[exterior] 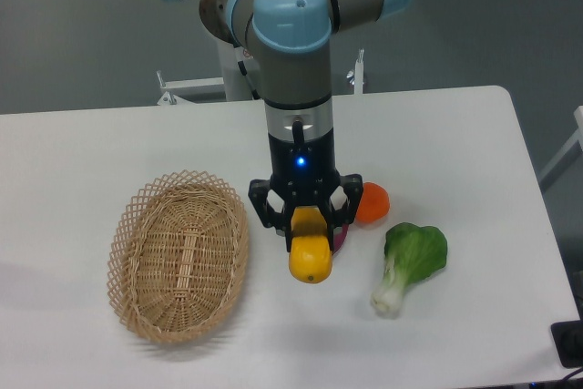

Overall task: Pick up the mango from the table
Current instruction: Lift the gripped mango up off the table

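Observation:
The mango (310,256), a smooth yellow-orange oval, hangs nose-down above the white table (474,134), its top end clamped in my gripper (307,228), which is shut on it. The fruit is clear of the tabletop near the middle of the table, just right of the basket. The arm's wrist is tilted above it with a blue light lit.
A woven wicker basket (178,255) lies at the left. A round orange fruit (372,203) sits right of the gripper, a small purple thing (340,238) peeks out behind the mango, and a green leafy vegetable (410,263) lies further right.

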Action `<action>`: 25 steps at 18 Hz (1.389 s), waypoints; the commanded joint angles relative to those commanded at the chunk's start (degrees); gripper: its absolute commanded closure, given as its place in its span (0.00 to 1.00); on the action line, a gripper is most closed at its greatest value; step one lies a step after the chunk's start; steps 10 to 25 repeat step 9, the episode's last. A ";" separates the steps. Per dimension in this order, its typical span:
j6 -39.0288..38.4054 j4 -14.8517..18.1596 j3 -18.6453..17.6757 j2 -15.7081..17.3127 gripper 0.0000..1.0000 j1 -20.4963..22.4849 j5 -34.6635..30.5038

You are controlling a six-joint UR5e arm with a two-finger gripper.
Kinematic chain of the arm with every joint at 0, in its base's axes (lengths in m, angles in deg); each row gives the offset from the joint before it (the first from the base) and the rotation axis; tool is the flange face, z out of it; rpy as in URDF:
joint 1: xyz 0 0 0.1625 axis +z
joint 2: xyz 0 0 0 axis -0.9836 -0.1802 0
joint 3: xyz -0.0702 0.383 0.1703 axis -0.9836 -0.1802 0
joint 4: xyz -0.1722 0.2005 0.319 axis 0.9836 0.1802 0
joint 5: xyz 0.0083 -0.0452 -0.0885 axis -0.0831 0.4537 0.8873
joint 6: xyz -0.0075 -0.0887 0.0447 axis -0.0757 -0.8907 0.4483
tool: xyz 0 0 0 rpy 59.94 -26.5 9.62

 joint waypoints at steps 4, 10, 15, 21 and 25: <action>0.27 0.00 0.26 0.09 0.58 0.00 0.00; 0.36 0.00 0.61 0.00 0.58 0.00 -0.09; 0.36 0.00 0.61 0.00 0.58 0.00 -0.09; 0.36 0.00 0.61 0.00 0.58 0.00 -0.09; 0.36 0.00 0.61 0.00 0.58 0.00 -0.09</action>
